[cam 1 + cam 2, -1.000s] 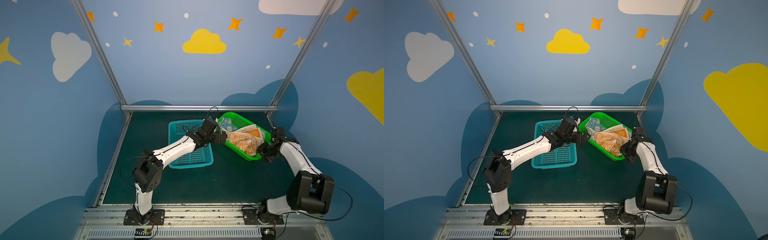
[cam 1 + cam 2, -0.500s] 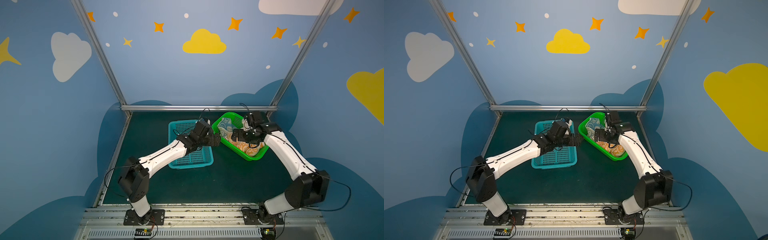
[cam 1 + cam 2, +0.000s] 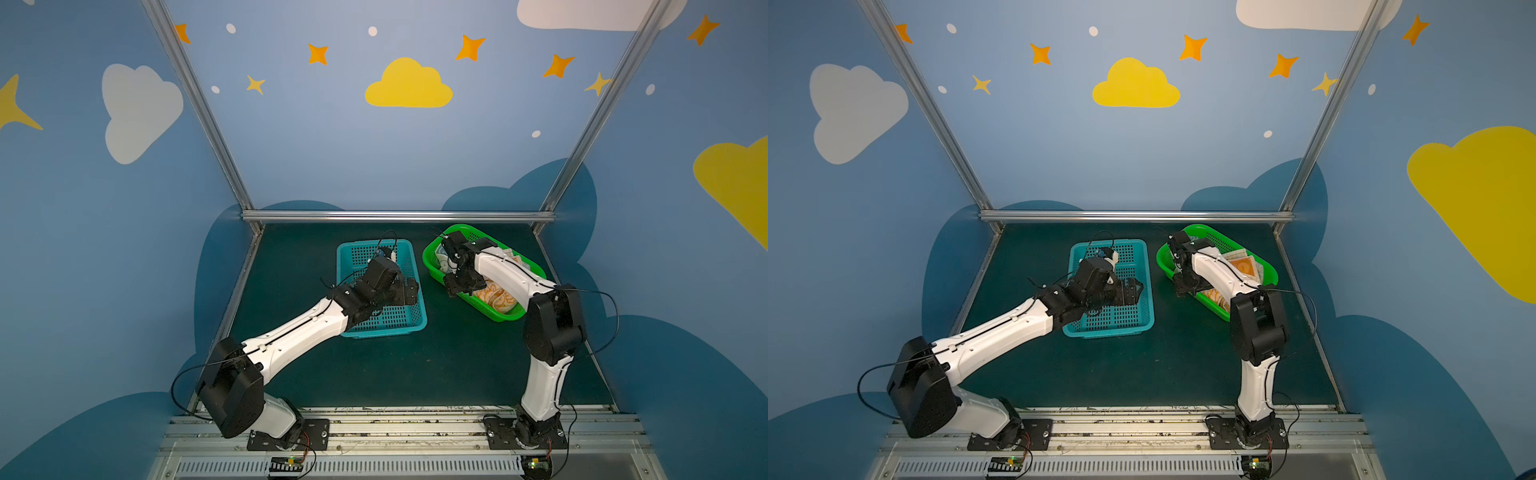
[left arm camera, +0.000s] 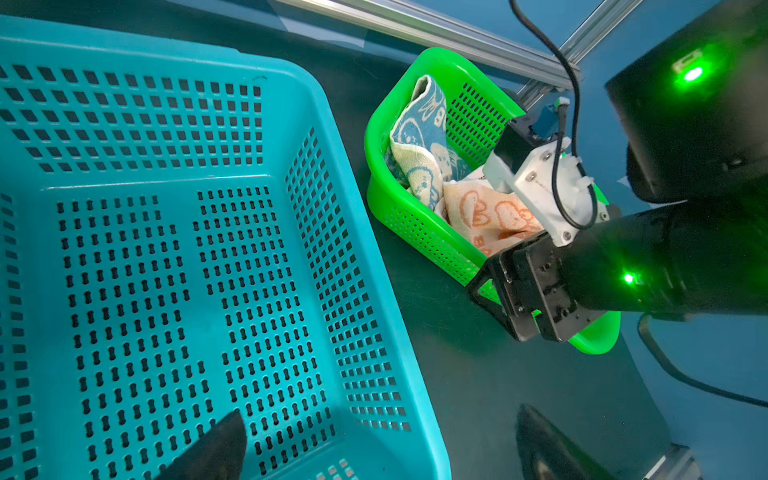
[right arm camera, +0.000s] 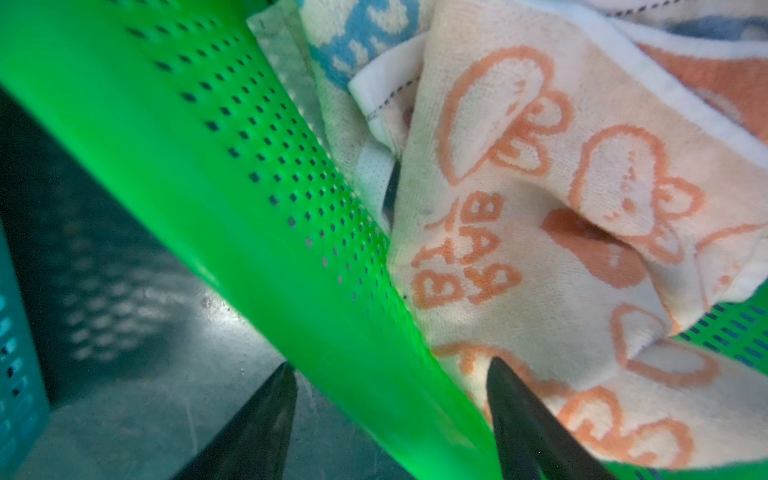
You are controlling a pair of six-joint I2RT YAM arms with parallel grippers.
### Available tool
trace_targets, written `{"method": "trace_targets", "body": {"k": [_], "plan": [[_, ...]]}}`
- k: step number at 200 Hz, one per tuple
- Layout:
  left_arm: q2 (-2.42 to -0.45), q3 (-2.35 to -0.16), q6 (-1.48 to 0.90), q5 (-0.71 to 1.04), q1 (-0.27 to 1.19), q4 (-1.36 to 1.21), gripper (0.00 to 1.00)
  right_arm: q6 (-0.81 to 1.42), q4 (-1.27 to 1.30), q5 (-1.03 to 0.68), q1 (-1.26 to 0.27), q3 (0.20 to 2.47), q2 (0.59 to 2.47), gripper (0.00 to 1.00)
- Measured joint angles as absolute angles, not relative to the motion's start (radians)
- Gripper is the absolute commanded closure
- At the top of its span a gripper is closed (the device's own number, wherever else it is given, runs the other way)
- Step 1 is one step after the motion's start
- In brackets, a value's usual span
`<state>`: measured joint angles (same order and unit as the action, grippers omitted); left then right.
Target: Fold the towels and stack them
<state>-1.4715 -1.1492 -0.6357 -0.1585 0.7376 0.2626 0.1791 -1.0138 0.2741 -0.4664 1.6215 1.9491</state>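
Nearest, along the front rail (image 3: 415, 428): bolted bases of both arms. Beyond that: bare dark green mat (image 3: 415, 365).

Further in, left of middle: teal basket (image 3: 386, 329), flat on the mat. Above its right edge: left gripper (image 3: 409, 292), spread wide, one finger over the perforated floor, the other over the mat outside.

Just right of that, across a strip of mat: green basket (image 3: 505, 318), set at an angle, apart from the teal one. Inside it, crumpled and unfolded: three towels (image 3: 494, 297). Astride its near-left wall: right gripper (image 3: 457, 289), with outer finger (image 5: 257, 424) above the mat and inner finger (image 5: 532, 424) against the orange towel (image 5: 540, 199). Cannot tell whether clamped on the wall or only straddling it.

Orange towel: cream with orange rabbits and lettering, pressed to that same wall. Toward the basket's far-left corner: blue towel (image 4: 419, 137), leaning up the side. Along the far-right side, partly hidden by the right arm: third towel (image 3: 1241, 266), showing an orange patch.

Farthest: back rail (image 3: 395, 216), then blue wall (image 3: 374, 166) with painted clouds and stars.
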Motion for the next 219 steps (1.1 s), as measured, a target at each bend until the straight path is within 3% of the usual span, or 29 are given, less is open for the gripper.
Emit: {"method": "trace_targets", "body": {"k": [20,54,110,219], "plan": [[-1.472,-1.149,-0.635,-0.157,0.736,0.264,0.01,0.199,-1.019,0.289,-0.466,1.65,1.98,0.67],[-1.465,-1.132,-0.635,-0.155,0.733,0.249,0.01,0.178,-1.01,0.332,-0.468,1.672,1.991,0.88],[-1.461,-1.101,-0.635,-0.152,0.733,0.246,0.01,0.238,-1.048,0.358,-0.408,1.67,1.991,1.0],[-1.464,-1.116,-0.567,-0.15,0.726,0.246,0.01,0.087,-1.032,0.435,-0.269,1.842,2.126,0.99]]}}
